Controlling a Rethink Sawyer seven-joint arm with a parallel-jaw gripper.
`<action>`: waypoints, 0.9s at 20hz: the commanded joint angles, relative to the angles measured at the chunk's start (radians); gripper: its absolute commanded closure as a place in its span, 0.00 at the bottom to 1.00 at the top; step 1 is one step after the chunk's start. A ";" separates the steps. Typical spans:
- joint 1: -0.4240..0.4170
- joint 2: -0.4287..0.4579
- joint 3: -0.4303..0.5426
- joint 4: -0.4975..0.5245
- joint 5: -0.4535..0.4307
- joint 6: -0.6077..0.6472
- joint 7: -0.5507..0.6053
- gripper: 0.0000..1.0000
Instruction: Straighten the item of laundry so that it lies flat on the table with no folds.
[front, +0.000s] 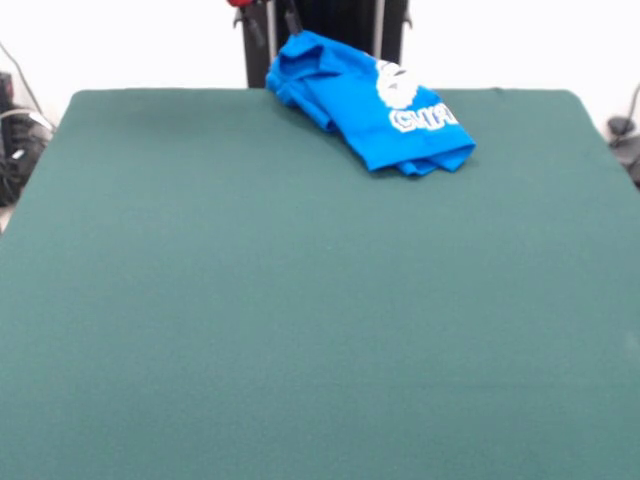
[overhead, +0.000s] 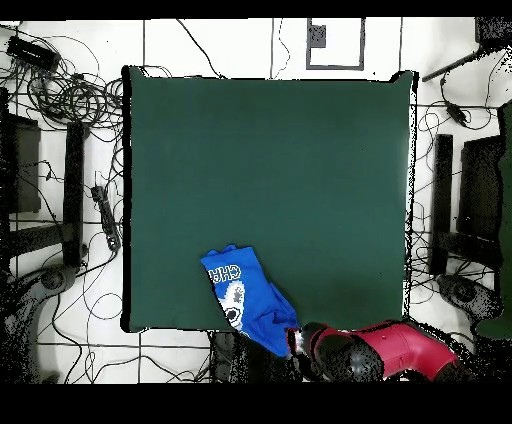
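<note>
The item of laundry (front: 365, 110), a bright blue T-shirt with white print and letters showing, lies crumpled and folded at the far edge of the green table (front: 300, 300), a little right of centre. Its far left end rises off the cloth towards my gripper (front: 289, 24), which shows only at the top edge. In the overhead view the shirt (overhead: 245, 295) lies at the table's (overhead: 280, 150) bottom edge, and one end stretches past that edge to my gripper (overhead: 296, 340), which appears shut on it. The red arm (overhead: 400, 350) reaches in from the right.
Tangled cables (overhead: 70, 100) and black equipment (overhead: 440, 200) lie on the white floor around the table. More cables (front: 15, 140) show at the left edge of the front view. The shirt takes up only a small part of the green cloth.
</note>
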 joint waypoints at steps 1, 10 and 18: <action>0.044 0.031 0.089 -0.092 0.014 0.087 -0.197 0.00; 0.063 0.102 0.046 -0.133 -0.050 0.050 -0.176 0.00; 0.056 0.148 0.031 -0.167 -0.080 0.047 -0.189 0.00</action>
